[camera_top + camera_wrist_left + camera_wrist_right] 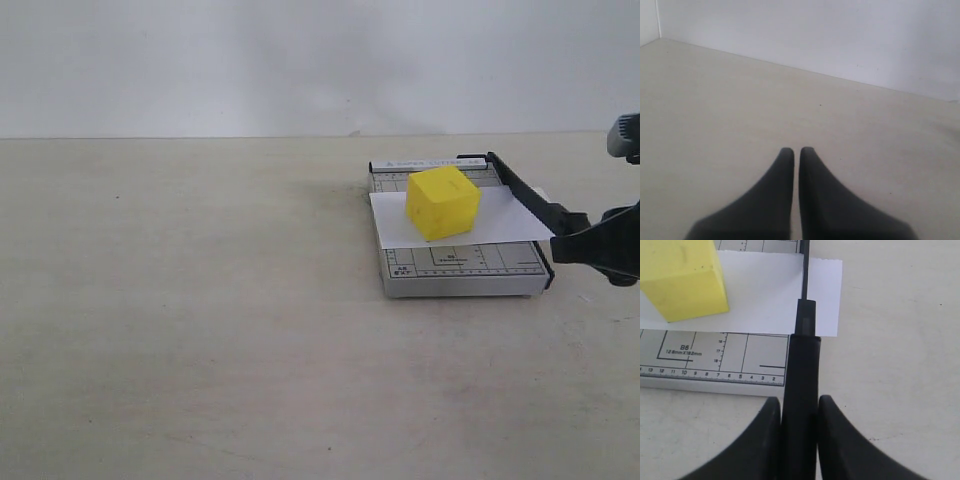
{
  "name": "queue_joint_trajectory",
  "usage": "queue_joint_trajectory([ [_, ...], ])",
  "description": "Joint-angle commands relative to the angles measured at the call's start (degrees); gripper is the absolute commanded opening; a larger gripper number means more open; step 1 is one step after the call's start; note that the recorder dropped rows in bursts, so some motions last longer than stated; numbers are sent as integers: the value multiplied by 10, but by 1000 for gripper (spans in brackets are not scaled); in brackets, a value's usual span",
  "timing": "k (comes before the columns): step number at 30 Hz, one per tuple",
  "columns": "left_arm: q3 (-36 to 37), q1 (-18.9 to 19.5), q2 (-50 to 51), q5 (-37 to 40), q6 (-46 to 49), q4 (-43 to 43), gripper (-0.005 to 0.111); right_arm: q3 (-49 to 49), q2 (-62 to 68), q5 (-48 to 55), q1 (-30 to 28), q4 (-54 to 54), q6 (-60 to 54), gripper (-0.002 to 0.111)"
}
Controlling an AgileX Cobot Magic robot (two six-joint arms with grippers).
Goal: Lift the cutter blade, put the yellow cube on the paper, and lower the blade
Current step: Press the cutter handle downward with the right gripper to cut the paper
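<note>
The yellow cube [442, 202] [680, 277] rests on the white paper [500, 222] [765, 295], which lies across the grey gridded cutter base [460, 265] [715, 360]. The black cutter blade [520, 190] runs along the base's right side over the paper's end, partly raised from the base. My right gripper [578, 240] [800, 402] is shut on the blade's thick handle [802, 370], just off the base's front right corner. My left gripper [796, 150] is shut on nothing over bare table; it does not appear in the exterior view.
A pale wall rises behind the beige table [200, 300]. The cutter sits on the right half of the table, near the back.
</note>
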Motion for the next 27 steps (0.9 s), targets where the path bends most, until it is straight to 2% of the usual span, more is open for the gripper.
queue_joint_trajectory([
  [1,2,-5,0,-8,-5,-4,4,33,8,49,2,6,0,0],
  [6,2,-5,0,-8,-5,-4,4,37,8,42,9,6,-5,0],
  [14,2,-5,0,-8,-5,-4,4,74,8,-12,69,6,-24,0],
  [27,2,-5,0,-8,-5,-4,4,74,8,-27,69,6,-25,0],
])
